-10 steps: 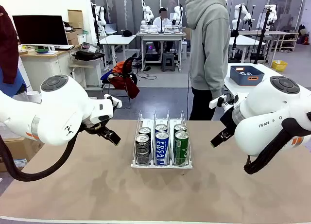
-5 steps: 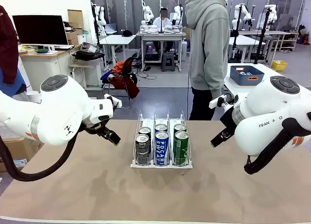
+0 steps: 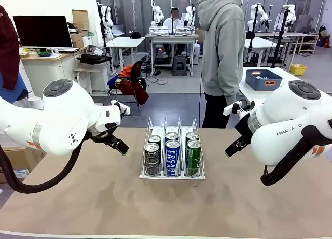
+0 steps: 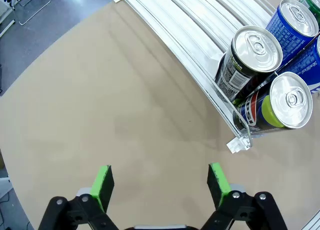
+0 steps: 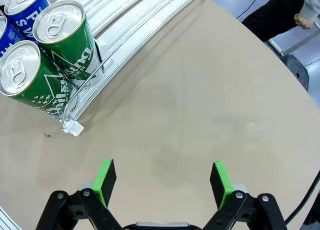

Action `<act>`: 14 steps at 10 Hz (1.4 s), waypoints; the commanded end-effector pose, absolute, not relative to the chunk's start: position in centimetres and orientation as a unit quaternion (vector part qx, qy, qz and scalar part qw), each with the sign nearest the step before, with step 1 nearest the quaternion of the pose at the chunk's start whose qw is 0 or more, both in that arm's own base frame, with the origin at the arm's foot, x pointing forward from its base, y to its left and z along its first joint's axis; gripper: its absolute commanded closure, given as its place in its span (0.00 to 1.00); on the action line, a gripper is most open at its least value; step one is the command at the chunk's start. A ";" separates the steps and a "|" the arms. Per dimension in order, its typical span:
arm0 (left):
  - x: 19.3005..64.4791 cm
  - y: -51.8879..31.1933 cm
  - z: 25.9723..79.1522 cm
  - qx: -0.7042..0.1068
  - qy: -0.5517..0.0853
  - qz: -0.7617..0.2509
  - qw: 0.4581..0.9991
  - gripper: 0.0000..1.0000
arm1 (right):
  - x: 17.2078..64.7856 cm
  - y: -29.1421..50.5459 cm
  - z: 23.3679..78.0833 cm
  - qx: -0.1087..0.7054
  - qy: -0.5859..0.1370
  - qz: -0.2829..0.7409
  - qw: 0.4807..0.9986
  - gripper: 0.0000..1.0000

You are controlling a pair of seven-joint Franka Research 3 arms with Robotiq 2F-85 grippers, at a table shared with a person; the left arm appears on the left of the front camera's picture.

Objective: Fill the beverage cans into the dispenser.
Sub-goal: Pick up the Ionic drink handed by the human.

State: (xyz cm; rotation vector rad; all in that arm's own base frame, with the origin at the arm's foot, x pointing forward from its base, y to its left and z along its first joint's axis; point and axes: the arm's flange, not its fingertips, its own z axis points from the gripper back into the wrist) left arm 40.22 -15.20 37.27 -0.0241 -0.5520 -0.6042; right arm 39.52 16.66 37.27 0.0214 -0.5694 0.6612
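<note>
Bright, even overhead light, soft shadows; wrist views bend at edges, bkgd maybe soft.

The front view looks across the counter [image 3: 78, 202] from the robot's edge toward the far edge, with the dispenser [image 3: 150, 176] mid-counter. Both wrist views look steeply down from close above the counter, and each takes in one robot-side corner of that dispenser.

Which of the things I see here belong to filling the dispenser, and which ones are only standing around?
Belong to the job:
- dispenser
- dark cans, blue cans and green cans, two in each lane

Only standing around, in the background:
- blue bin
- monitor
- yellow box
- chair with red cloth
</note>
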 end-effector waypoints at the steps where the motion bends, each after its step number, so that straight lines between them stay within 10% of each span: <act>1: 41.0 -14.2 40.3 -0.032 -0.222 -0.351 0.909 0.00 | 38.6 18.3 37.9 0.042 -0.273 0.295 0.915 0.00; 5: 40.2 -13.4 47.7 -0.092 -0.165 -0.443 0.876 0.00 | 36.7 14.7 45.6 0.135 -0.246 0.355 0.892 0.00; 14: 40.6 -9.9 55.8 -0.145 -0.264 -0.481 0.823 0.00 | 36.5 7.7 54.8 0.165 -0.233 0.410 0.866 0.00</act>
